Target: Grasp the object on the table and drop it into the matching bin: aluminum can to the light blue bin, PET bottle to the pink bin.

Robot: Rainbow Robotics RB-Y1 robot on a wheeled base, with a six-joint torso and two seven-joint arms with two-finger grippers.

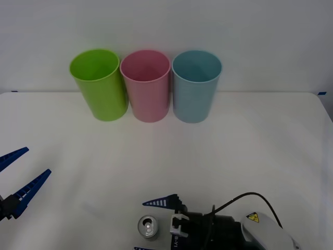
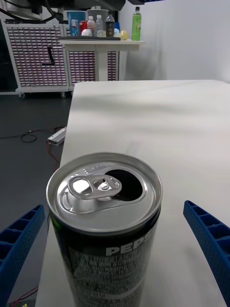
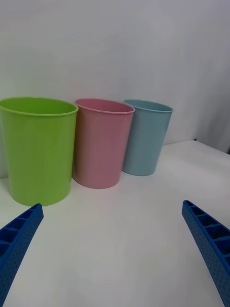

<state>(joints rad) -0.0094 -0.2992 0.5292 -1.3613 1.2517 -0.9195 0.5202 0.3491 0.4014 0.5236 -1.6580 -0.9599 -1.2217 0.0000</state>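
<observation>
White, flat table (image 1: 260, 146) across the front view. At far left, left gripper (image 1: 15, 179) of blue ribbed fingers, spread wide, empty, parked high over the near edge. Along the back, left to right: tall lime green plastic bin (image 1: 99, 86), tall pink plastic bin (image 1: 146, 86), tall light blue plastic bin (image 1: 196, 86), set close in a row, all upright and open. Near the bottom centre, small aluminum can (image 1: 149, 227), silver top with pull tab, dark printed sides, upright on the table, well apart from the bins. Just right of it, right gripper (image 1: 153, 225), fingers spread to either side of the can, not yet touching. Step in hand, by judgement: approach done, grasp not yet made. Next move likely calls for closing squarely on the can's sides, lifting, then carrying forward and right to the light blue bin
</observation>
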